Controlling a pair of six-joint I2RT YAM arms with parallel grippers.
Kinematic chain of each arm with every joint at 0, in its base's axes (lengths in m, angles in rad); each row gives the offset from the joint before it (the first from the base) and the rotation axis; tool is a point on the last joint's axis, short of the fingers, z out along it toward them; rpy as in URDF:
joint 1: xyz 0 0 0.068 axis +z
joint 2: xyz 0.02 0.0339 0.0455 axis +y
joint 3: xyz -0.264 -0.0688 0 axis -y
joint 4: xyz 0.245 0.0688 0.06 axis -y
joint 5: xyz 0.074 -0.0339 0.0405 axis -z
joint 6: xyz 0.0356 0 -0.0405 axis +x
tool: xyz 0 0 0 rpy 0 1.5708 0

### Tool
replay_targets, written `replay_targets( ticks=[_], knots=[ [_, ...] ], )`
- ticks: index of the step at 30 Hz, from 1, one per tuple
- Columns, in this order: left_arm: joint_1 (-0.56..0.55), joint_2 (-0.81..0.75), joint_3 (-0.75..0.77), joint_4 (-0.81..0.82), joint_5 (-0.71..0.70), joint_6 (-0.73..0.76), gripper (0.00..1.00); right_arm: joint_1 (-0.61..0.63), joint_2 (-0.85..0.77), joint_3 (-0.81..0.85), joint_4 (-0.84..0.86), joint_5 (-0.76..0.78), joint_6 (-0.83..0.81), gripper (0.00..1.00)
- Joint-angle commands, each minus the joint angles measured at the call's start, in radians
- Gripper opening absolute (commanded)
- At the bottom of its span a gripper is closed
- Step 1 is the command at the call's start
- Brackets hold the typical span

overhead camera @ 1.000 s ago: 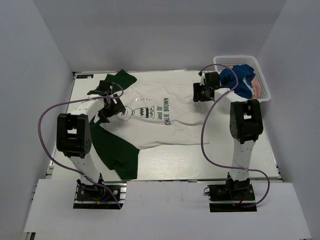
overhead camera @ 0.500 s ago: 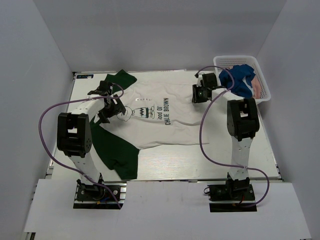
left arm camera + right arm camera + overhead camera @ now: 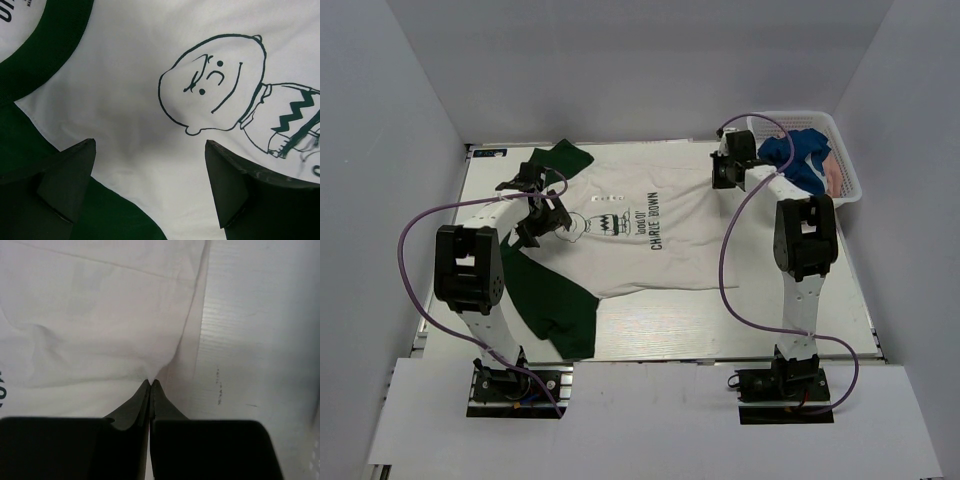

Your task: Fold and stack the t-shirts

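On shirt (image 3: 620, 265) edge, clamped tight with right gripper (image 3: 151, 382); over print (image 3: 215, 85), spread wide with left gripper (image 3: 150, 145).

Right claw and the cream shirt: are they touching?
Touching. The right wrist view shows the right claw shut on the cream shirt, whose edge puckers into a peak at its tips.

Overhead from behind, 2 wrist close-ups, shirt (image 3: 665, 258) shared
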Motion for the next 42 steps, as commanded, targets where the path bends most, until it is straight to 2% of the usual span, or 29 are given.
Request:
replay_targets(
  ticks=[1, 5, 8, 9, 11, 12, 13, 15, 16, 19, 21, 22, 27, 28, 29, 33, 36, 38, 39, 40, 42],
  knots=[
    [0.005, -0.002, -0.007, 0.018, 0.000, 0.005, 1.00, -0.005, 0.005, 0.080, -0.048, 0.095, 0.012, 0.00],
    [0.005, -0.002, -0.007, 0.018, 0.000, 0.005, 1.00, -0.004, 0.066, 0.188, -0.142, 0.204, 0.026, 0.00],
    [0.005, -0.002, -0.007, 0.018, 0.000, 0.005, 1.00, -0.007, 0.120, 0.258, -0.209, 0.231, 0.029, 0.00],
    [-0.004, 0.007, -0.007, 0.018, 0.000, 0.005, 1.00, -0.007, 0.130, 0.262, -0.215, 0.217, 0.020, 0.14],
    [-0.004, 0.007, -0.007, 0.018, 0.000, 0.005, 1.00, -0.005, 0.144, 0.270, -0.220, 0.192, 0.011, 0.20],
    [-0.004, 0.007, -0.007, 0.018, 0.000, 0.005, 1.00, -0.005, 0.149, 0.282, -0.226, 0.195, 0.014, 0.26],
    [-0.004, 0.007, 0.002, 0.009, 0.000, 0.005, 1.00, -0.005, 0.160, 0.285, -0.228, 0.207, 0.017, 0.37],
    [-0.004, 0.007, 0.002, 0.009, 0.000, 0.005, 1.00, -0.008, 0.164, 0.315, -0.251, 0.231, 0.032, 0.48],
    [-0.004, 0.007, 0.002, -0.002, 0.000, 0.005, 1.00, -0.004, 0.158, 0.318, -0.255, 0.229, 0.034, 0.59],
    [-0.004, -0.014, 0.012, -0.011, -0.009, 0.005, 1.00, -0.002, 0.124, 0.302, -0.246, 0.211, 0.031, 0.66],
    [-0.004, -0.028, 0.012, -0.011, -0.009, 0.005, 1.00, 0.002, 0.074, 0.273, -0.240, 0.182, 0.029, 0.85],
    [-0.004, -0.045, 0.012, -0.022, -0.009, 0.005, 1.00, 0.004, 0.059, 0.235, -0.234, 0.148, 0.023, 0.90],
    [-0.004, -0.117, -0.046, -0.042, -0.009, -0.032, 1.00, 0.016, -0.106, 0.109, -0.217, 0.025, 0.023, 0.90],
    [-0.004, -0.129, -0.057, -0.051, -0.009, -0.041, 1.00, 0.030, -0.154, 0.033, -0.214, -0.036, 0.014, 0.90],
    [-0.004, -0.151, -0.067, -0.074, -0.009, -0.050, 1.00, 0.041, -0.175, 0.011, -0.218, -0.017, 0.013, 0.90],
    [-0.004, -0.221, -0.149, -0.164, -0.018, -0.125, 1.00, 0.243, -0.396, -0.200, -0.182, 0.132, -0.127, 0.90],
    [0.009, -0.289, -0.235, -0.186, -0.012, -0.150, 1.00, 0.413, -0.519, -0.346, -0.093, 0.059, -0.182, 0.90],
    [0.010, -0.358, -0.249, -0.186, -0.012, -0.159, 1.00, 0.531, -0.563, -0.453, -0.005, -0.083, -0.223, 0.90],
    [0.010, -0.378, -0.249, -0.223, -0.036, -0.159, 1.00, 0.567, -0.613, -0.481, 0.022, -0.101, -0.236, 0.90],
    [0.010, -0.417, -0.249, -0.238, -0.058, -0.159, 1.00, 0.672, -0.647, -0.509, 0.088, -0.060, -0.242, 0.90],
    [0.010, -0.454, -0.223, -0.266, -0.079, -0.159, 1.00, 0.738, -0.679, -0.578, 0.105, -0.038, -0.248, 0.90]
  ],
)
